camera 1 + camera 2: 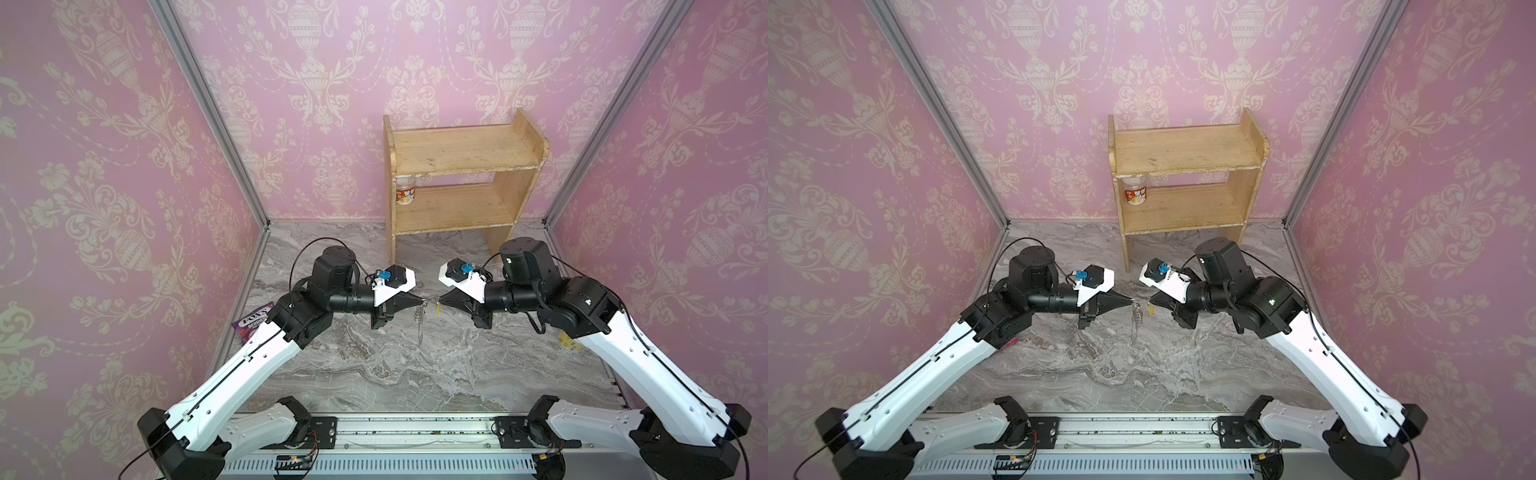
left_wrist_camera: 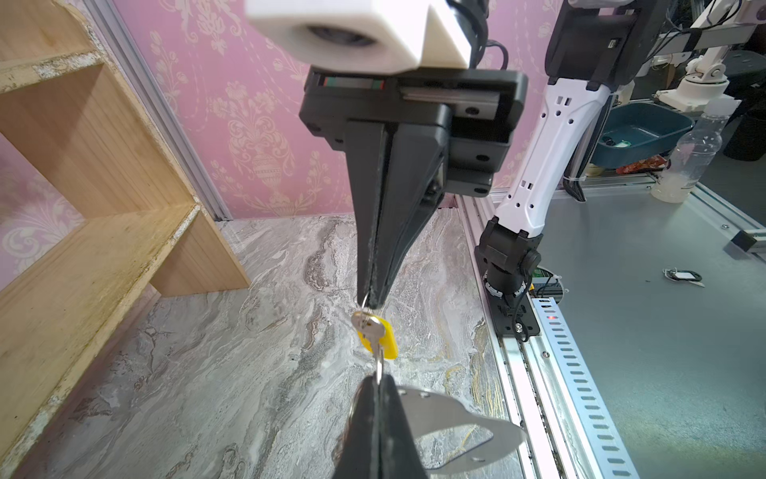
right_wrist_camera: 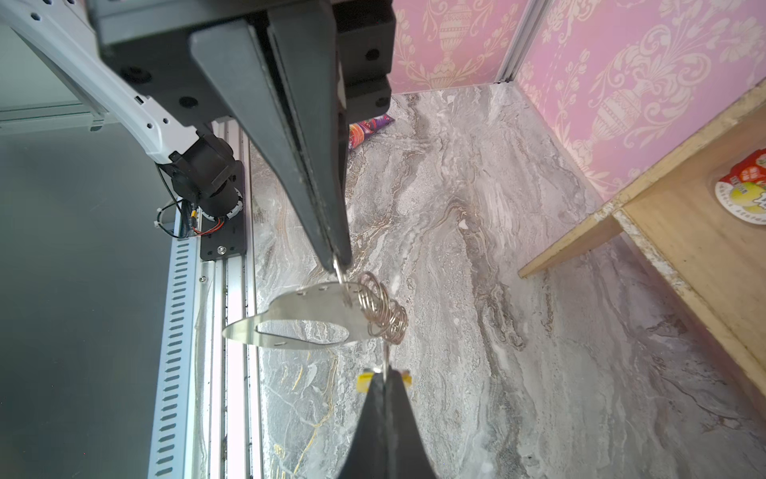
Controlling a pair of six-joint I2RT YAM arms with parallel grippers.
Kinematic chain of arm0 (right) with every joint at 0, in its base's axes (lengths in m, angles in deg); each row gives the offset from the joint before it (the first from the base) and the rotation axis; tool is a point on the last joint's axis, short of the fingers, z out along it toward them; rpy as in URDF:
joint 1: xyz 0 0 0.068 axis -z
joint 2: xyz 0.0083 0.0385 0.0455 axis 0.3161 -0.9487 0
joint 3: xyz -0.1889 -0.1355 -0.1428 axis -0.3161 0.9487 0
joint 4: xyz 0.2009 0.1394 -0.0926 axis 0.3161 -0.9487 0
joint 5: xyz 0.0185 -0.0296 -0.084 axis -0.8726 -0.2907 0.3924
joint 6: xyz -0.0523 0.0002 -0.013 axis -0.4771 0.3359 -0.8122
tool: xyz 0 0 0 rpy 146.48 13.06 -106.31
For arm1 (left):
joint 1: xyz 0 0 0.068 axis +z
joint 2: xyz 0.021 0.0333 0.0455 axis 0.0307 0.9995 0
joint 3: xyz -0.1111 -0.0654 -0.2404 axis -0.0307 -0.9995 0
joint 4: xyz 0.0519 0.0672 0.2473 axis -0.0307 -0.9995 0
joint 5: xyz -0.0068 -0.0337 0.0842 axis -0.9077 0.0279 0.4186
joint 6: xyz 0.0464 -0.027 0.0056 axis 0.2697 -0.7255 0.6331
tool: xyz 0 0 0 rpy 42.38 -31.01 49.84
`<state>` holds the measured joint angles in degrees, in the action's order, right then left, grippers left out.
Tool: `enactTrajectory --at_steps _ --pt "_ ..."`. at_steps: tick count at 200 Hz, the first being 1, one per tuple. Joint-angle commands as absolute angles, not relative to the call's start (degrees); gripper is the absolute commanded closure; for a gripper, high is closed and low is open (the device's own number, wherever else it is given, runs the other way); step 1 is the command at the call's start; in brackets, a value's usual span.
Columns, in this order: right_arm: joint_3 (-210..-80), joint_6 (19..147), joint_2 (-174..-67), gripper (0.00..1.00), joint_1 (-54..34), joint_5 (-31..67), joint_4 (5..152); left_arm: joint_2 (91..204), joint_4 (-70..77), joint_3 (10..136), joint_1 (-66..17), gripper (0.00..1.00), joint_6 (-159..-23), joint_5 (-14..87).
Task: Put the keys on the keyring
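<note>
Both grippers meet tip to tip in mid-air above the marble table. My left gripper (image 1: pixel 419 302) (image 2: pixel 378 375) is shut on one small ring of the keyring (image 3: pixel 315 307), a silver half-oval plate that hangs below its tips in both top views (image 1: pixel 419 322) (image 1: pixel 1136 322). Its other rings (image 3: pixel 383 311) bunch along the straight edge. My right gripper (image 1: pixel 441 302) (image 3: pixel 386 371) is shut on the thin wire loop of the keys (image 2: pixel 367 323). The yellow tag (image 2: pixel 385 336) (image 1: pixel 437 308) dangles beside the key. The key blade hangs below the right jaw tips.
A wooden two-level shelf (image 1: pixel 461 183) stands at the back, with a small jar (image 1: pixel 405 193) on its lower board. A purple snack packet (image 1: pixel 253 322) lies by the left wall. A yellow round object (image 1: pixel 569 340) peeks from under the right arm. The arm rail (image 1: pixel 415 432) runs along the front.
</note>
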<state>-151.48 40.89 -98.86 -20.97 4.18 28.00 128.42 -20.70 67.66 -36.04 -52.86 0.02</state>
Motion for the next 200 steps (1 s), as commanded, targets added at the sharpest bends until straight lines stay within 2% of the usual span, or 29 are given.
enactTrajectory --at_steps 1,87,200 --pt "-153.1 42.3 -99.3 1.00 -21.5 2.5 28.7 128.8 -20.1 69.6 -37.3 1.00 -50.2 1.0" --pt "-154.7 42.7 -100.5 1.00 -22.1 1.2 24.5 128.0 -22.2 69.6 -39.0 1.00 -45.1 7.4" --pt "-155.5 44.0 -101.7 1.00 -22.7 3.7 22.8 127.0 -22.2 69.9 -39.8 1.00 -43.7 8.9"
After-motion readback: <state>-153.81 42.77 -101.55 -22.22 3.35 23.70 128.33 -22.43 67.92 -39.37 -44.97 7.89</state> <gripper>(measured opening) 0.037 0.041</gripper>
